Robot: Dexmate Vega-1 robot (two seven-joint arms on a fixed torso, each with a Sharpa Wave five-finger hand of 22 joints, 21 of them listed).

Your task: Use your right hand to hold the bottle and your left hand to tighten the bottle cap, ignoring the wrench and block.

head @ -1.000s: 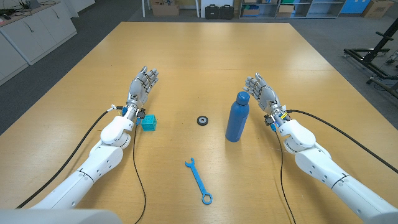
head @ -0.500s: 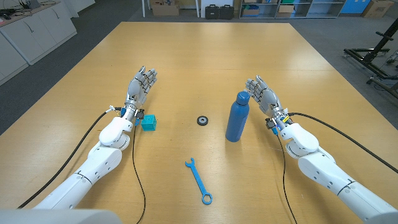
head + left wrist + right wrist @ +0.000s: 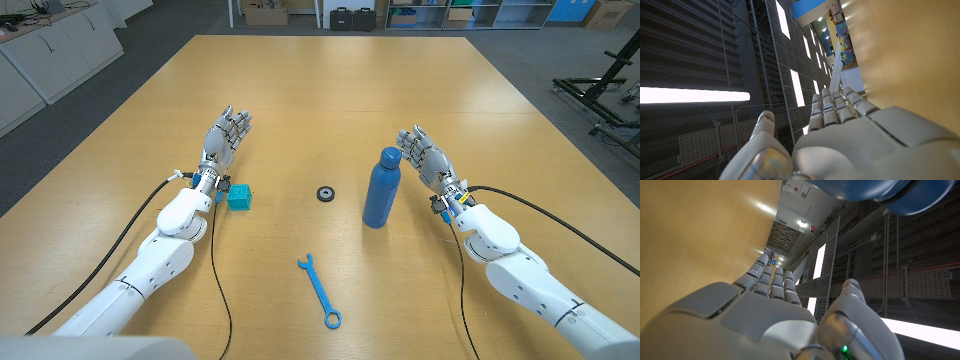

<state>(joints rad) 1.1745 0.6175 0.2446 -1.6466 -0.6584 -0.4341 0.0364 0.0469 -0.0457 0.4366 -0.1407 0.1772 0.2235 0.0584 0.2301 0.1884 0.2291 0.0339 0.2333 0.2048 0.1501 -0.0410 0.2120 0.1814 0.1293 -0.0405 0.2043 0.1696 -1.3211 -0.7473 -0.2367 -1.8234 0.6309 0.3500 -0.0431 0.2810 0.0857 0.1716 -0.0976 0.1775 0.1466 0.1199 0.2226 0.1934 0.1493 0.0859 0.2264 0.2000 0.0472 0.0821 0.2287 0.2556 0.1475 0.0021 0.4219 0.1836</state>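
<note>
A dark blue bottle with a rounded cap stands upright right of the table's middle; its blue body also fills a corner of the right wrist view. My right hand is just to its right, a small gap away, fingers extended and close together, holding nothing; the right wrist view shows the same extended fingers. My left hand is far to the left, fingers straight and holding nothing, as its own fingers show in the left wrist view.
A small black ring lies left of the bottle. A teal block sits by my left wrist. A blue wrench lies nearer the front edge. Bare wooden table stretches beyond both hands.
My right arm has shifted slightly to the right and toward the front, away from the bottle. The left hand and the objects stay where they were.
</note>
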